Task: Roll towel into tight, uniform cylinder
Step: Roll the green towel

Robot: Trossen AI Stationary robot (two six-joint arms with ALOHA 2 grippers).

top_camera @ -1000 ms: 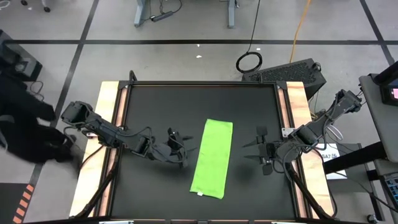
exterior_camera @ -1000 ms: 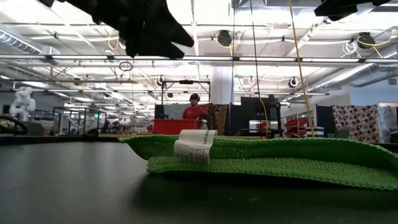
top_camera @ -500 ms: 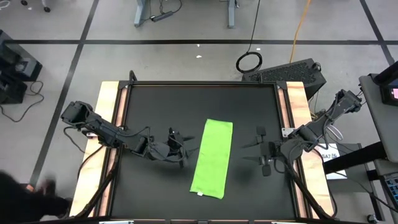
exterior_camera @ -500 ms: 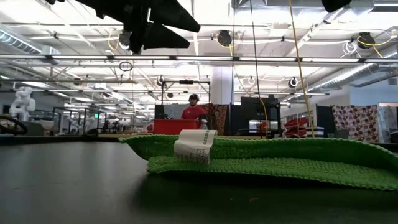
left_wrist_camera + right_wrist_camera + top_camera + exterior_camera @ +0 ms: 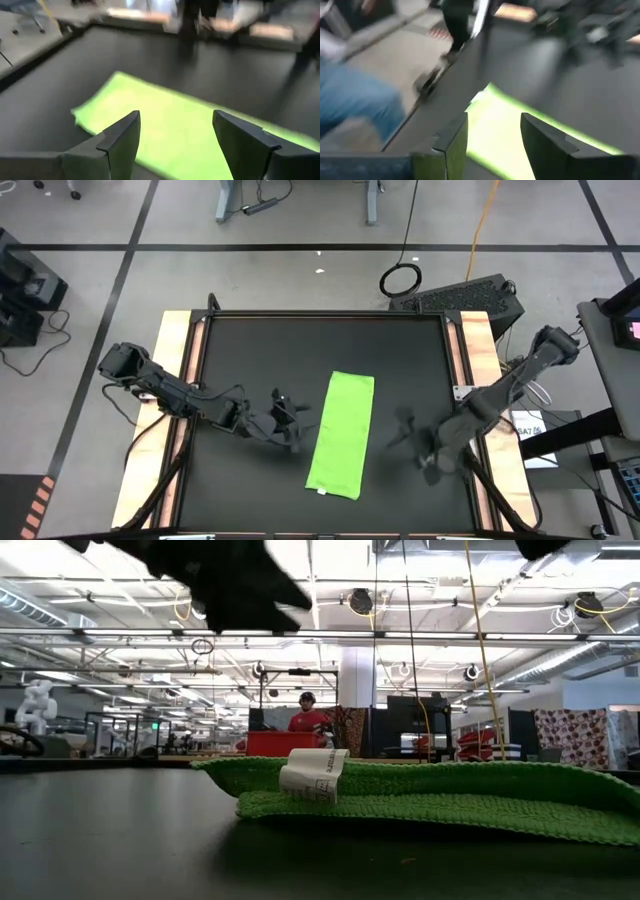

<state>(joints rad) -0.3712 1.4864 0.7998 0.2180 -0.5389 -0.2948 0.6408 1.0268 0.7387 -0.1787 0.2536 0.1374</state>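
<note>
The lime-green towel (image 5: 343, 434) lies folded into a long flat strip on the black table, running from far to near, with its white tag (image 5: 313, 775) at the near end. My left gripper (image 5: 297, 425) is open, just left of the towel's middle, above the table; its fingers frame the towel in the left wrist view (image 5: 175, 140). My right gripper (image 5: 412, 452) is open, right of the towel toward its near end; the towel's near end shows in the right wrist view (image 5: 495, 130).
The black table top (image 5: 250, 360) has wooden side rails (image 5: 175, 350). A dark keyboard-like object (image 5: 470, 295) sits past the far right corner. A person in red (image 5: 305, 718) stands far back in the room.
My right gripper has moved toward the table's near edge and a little toward the towel, blurred in motion. My left gripper has shifted slightly. The towel has stayed flat and still.
</note>
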